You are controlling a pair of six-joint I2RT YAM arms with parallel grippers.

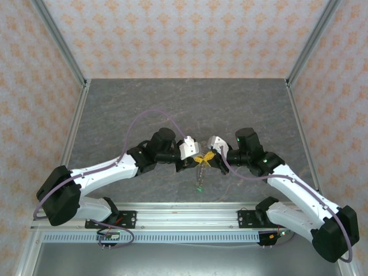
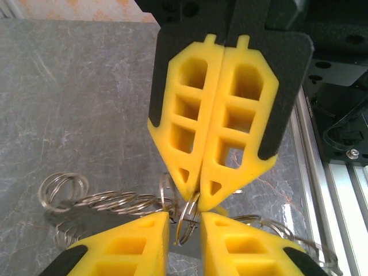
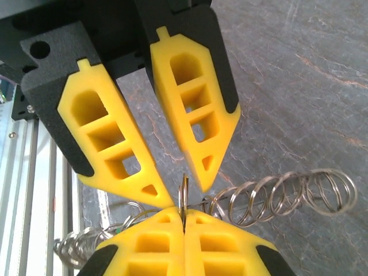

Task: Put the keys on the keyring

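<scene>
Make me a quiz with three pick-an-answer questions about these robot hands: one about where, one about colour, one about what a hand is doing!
1. Where do the left gripper and right gripper meet?
A) over the table, between the arms
B) far left corner
C) on the rail
2. What colour are the fingers?
A) blue
B) yellow
C) red
3. What is the right gripper doing?
A) gaping wide
B) holding a cup
C) pinching a metal ring
Answers: 1 A, top view shows them tip to tip there; 2 B, both wrist views show yellow; 3 C, its fingers are shut on the ring's edge.
</scene>
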